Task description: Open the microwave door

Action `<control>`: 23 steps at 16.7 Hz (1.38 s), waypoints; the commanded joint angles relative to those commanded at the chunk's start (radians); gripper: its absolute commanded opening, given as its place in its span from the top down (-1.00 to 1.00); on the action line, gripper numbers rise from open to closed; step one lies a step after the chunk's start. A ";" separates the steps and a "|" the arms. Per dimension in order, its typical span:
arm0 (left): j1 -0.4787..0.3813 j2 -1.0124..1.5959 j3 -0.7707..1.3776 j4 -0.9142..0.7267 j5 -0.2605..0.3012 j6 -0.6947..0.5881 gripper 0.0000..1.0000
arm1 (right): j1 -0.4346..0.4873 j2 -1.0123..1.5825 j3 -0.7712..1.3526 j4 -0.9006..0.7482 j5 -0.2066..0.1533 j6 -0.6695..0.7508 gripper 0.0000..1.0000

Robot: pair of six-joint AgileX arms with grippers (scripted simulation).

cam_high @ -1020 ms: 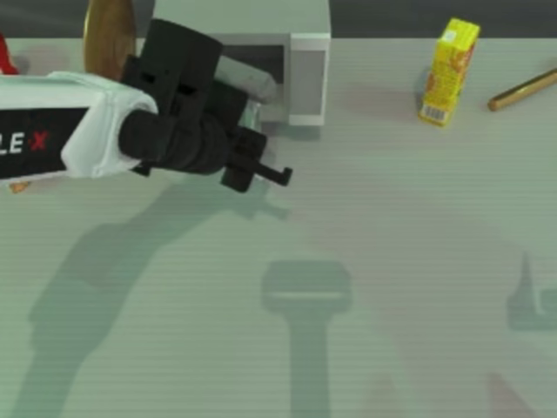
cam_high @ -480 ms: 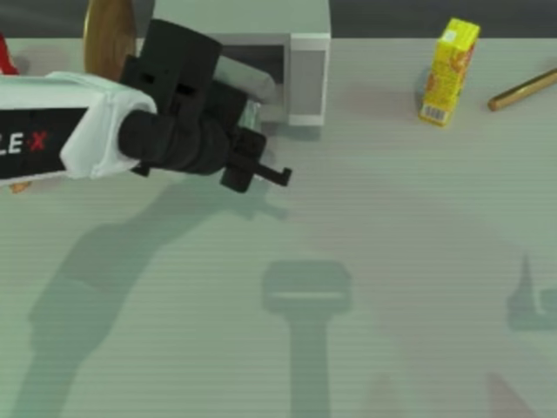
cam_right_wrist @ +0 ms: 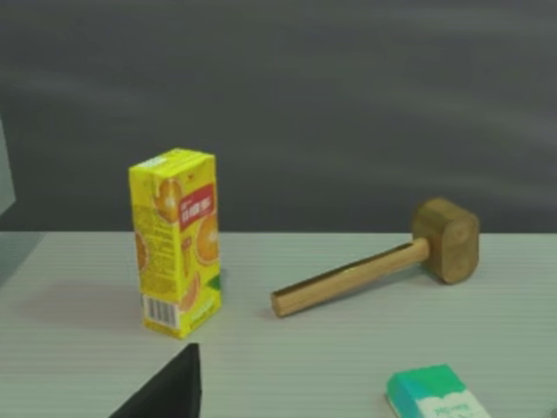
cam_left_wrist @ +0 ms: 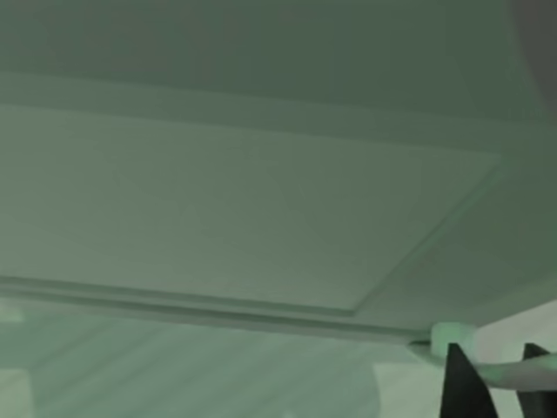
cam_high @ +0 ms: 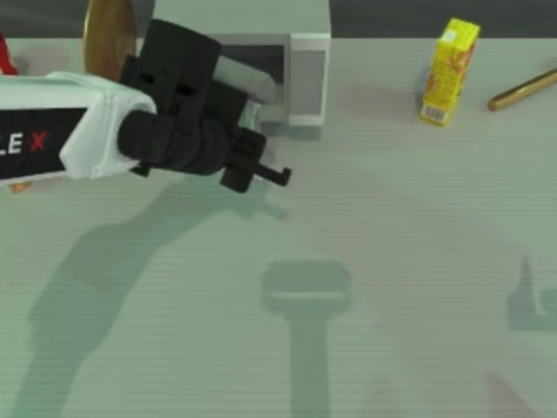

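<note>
The left claw has not moved in the last second, its state unclear, beside the boxy grey-white microwave; its grey-windowed door stands ajar, so opening appears stalled.

We are extending our left arm from the top view's left edge toward the upper centre of the table, its white forearm ending in a black wrist. Our left gripper is pointing toward the right side. Our right arm is lying outside the top view.
</note>
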 joint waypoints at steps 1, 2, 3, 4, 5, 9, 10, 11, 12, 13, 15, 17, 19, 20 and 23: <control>0.000 0.000 0.000 0.000 0.000 0.000 1.00 | 0.000 0.000 0.000 0.000 0.000 0.000 -1.00; 0.000 0.000 0.000 0.000 0.000 0.000 1.00 | 0.000 0.000 0.000 0.000 0.000 0.000 -1.00; 0.000 0.000 0.000 0.000 0.000 0.000 1.00 | 0.000 0.000 0.000 0.000 0.000 0.000 -1.00; 0.000 0.000 0.000 0.000 0.000 0.000 1.00 | 0.000 0.000 0.000 0.000 0.000 0.000 -1.00; -0.008 0.001 0.001 -0.001 0.008 -0.006 1.00 | 0.000 0.000 0.000 0.000 0.000 0.000 -1.00; 0.008 -0.010 -0.012 -0.001 0.028 0.025 1.00 | 0.000 0.000 0.000 0.000 0.000 0.000 -1.00; 0.012 -0.015 -0.015 0.000 0.035 0.035 1.00 | 0.000 0.000 0.000 0.000 0.000 0.000 -1.00; 0.018 -0.018 -0.020 -0.001 0.042 0.046 1.00 | 0.000 0.000 0.000 0.000 0.000 0.000 -1.00; 0.023 -0.020 -0.024 -0.002 0.048 0.056 1.00 | 0.000 0.000 0.000 0.000 0.000 0.000 -1.00; 0.025 -0.021 -0.026 -0.002 0.050 0.059 1.00 | 0.000 0.000 0.000 0.000 0.000 0.000 -1.00; 0.025 -0.021 -0.026 -0.002 0.050 0.059 1.00 | 0.000 0.000 0.000 0.000 0.000 0.000 -1.00; 0.025 -0.021 -0.026 -0.002 0.050 0.059 1.00 | 0.000 0.000 0.000 0.000 0.000 0.000 -1.00; 0.025 -0.021 -0.026 -0.002 0.050 0.059 1.00 | 0.000 0.000 0.000 0.000 0.000 0.000 -1.00; 0.025 -0.021 -0.026 -0.002 0.050 0.059 1.00 | 0.000 0.000 0.000 0.000 0.000 0.000 -1.00; 0.025 -0.021 -0.026 -0.002 0.050 0.059 1.00 | 0.000 0.000 0.000 0.000 0.000 0.000 -1.00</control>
